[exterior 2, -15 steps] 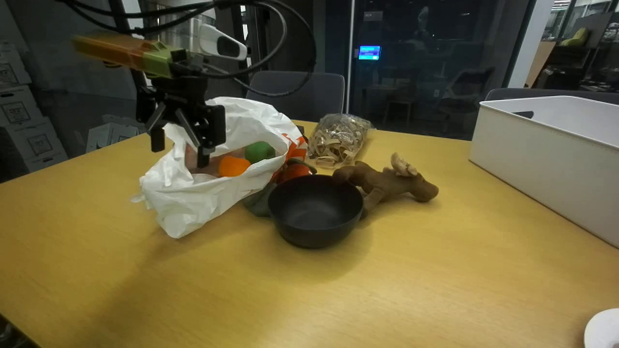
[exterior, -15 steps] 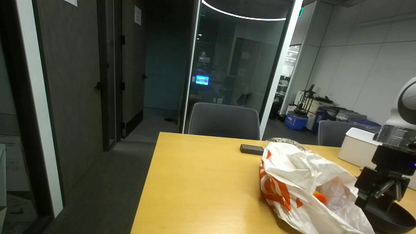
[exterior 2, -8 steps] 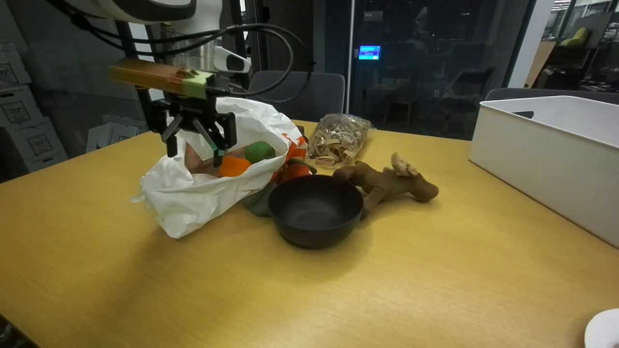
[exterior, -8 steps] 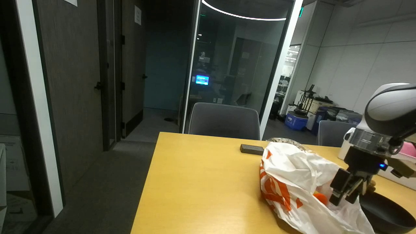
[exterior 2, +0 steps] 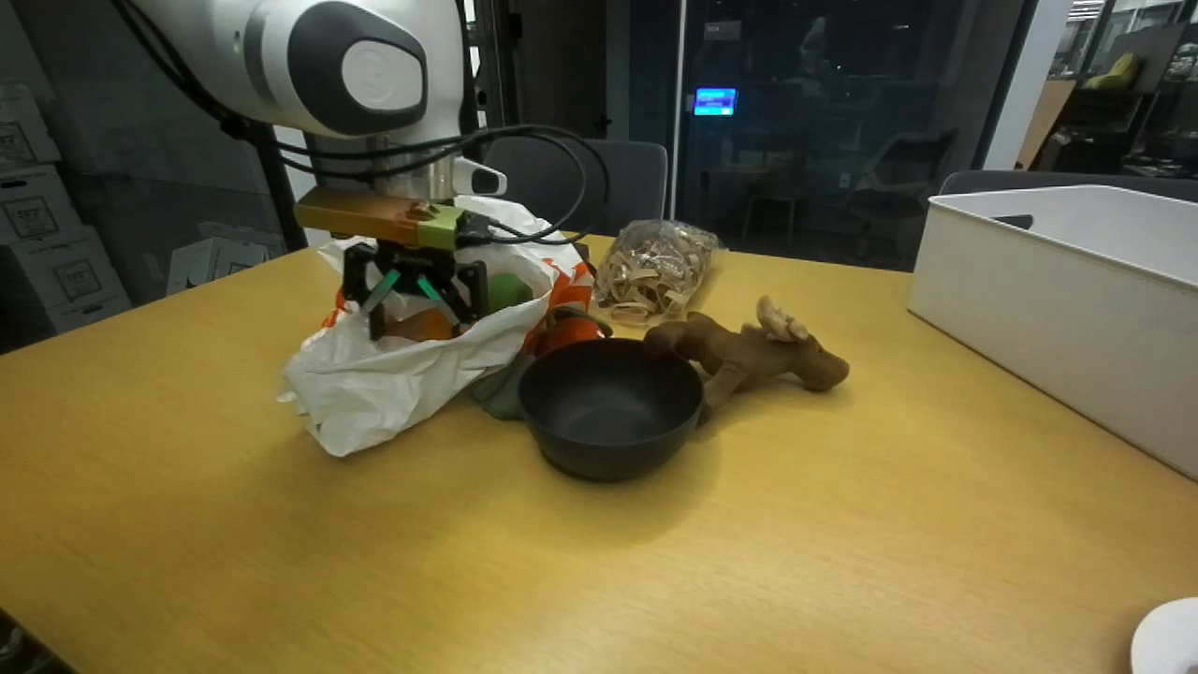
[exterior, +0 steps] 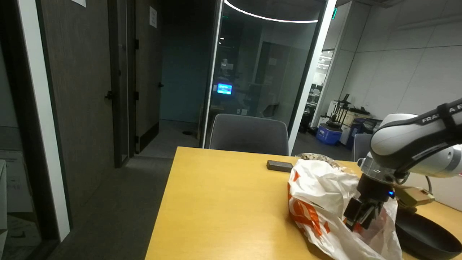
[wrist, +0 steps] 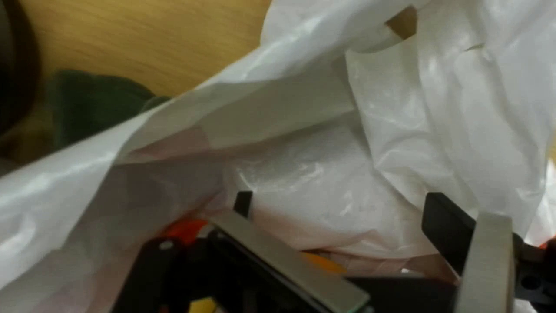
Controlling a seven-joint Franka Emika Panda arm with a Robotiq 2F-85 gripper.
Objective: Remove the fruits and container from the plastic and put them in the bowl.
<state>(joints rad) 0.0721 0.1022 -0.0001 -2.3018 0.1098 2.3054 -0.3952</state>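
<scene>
Since the earlier frame the gripper [exterior 2: 417,328] has descended to the mouth of the white plastic bag [exterior 2: 374,398], whose rim has shifted. The fingers [wrist: 448,231] stand wide apart; no grip on anything shows. Deciding relation: the orange item [exterior 2: 423,325], judged a fruit, is inside the bag and, in an exterior view, appears between the fingers; depth and contact cannot be confirmed, nor its long axis read. A green item [exterior 2: 508,291] shows just beside the gripper, toward the black bowl [exterior 2: 610,407]. Judgement: the next move calls for straight descent around the orange item, clear of the bag.
</scene>
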